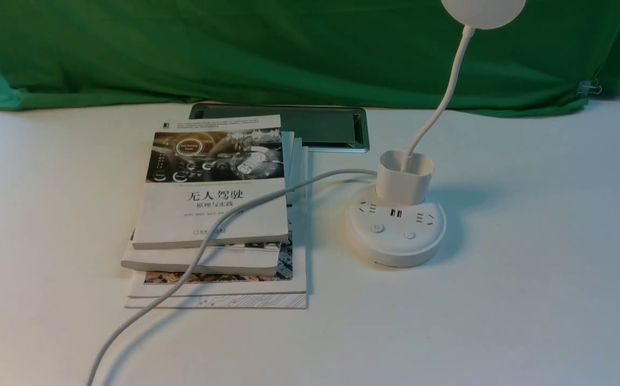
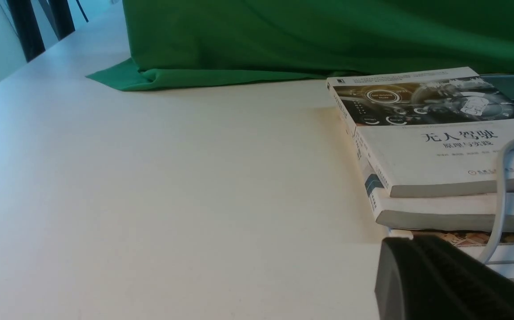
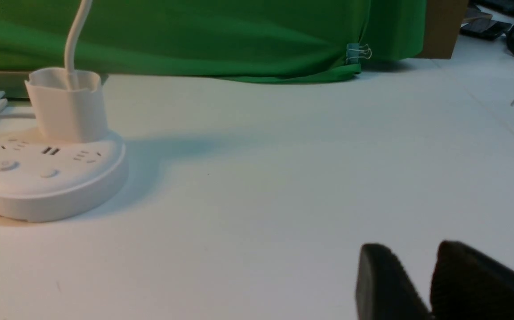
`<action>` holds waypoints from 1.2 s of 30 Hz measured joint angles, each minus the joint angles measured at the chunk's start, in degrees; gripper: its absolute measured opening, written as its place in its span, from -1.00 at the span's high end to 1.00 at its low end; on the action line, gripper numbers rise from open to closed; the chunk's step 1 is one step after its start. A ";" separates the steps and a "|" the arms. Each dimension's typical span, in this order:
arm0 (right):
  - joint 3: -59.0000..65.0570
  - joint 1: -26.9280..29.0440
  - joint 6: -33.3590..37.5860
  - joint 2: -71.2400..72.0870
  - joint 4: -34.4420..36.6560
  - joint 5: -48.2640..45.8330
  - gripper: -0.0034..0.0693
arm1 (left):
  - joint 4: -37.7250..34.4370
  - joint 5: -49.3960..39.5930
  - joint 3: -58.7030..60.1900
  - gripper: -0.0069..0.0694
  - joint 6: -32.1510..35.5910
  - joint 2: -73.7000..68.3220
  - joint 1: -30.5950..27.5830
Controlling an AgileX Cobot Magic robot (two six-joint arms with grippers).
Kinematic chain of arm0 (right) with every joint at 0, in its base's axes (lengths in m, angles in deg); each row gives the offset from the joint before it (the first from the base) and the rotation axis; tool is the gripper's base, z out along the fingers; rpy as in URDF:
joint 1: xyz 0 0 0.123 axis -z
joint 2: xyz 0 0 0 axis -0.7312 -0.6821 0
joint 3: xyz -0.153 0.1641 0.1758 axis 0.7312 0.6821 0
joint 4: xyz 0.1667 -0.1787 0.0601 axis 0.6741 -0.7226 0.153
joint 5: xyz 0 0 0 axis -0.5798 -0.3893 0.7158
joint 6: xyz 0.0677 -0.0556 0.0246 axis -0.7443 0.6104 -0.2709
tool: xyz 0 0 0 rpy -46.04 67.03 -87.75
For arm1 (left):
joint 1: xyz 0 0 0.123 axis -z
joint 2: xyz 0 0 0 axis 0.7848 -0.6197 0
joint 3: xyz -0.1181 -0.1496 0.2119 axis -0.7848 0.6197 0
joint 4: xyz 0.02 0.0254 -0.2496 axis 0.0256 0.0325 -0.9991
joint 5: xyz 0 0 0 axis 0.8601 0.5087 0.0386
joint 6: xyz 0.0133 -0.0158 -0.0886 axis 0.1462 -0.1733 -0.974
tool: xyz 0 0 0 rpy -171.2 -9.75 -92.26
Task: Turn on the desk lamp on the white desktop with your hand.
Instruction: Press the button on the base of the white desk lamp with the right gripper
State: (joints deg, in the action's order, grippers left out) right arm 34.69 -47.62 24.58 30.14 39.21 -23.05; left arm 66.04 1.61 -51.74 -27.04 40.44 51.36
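On the white desktop [image 1: 530, 300], the desk lamp [image 1: 396, 236] is standing right of centre, its round base showing two buttons and its gooseneck rising from the cup holder. Its white cord [image 1: 192, 262] is trailing left across a stack of books [image 1: 216, 214] just beside it, and a green cloth [image 1: 288, 48] is hanging behind. The right gripper [image 3: 426, 253] is hovering low, well apart from the lamp and holding nothing. A narrow gap is showing at its tips, so it is partly open. The left gripper [image 2: 439, 280] is sitting near the books, and it is closed on nothing.
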 joint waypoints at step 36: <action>0.00 0.00 -22.18 0.00 0.05 -0.06 0.25 | 0.00 0.00 0.00 0.76 0.00 0.00 0.00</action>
State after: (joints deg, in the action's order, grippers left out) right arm 34.69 -47.62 2.40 30.14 39.26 -23.11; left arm 66.04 1.61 -51.74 -27.04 40.44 51.36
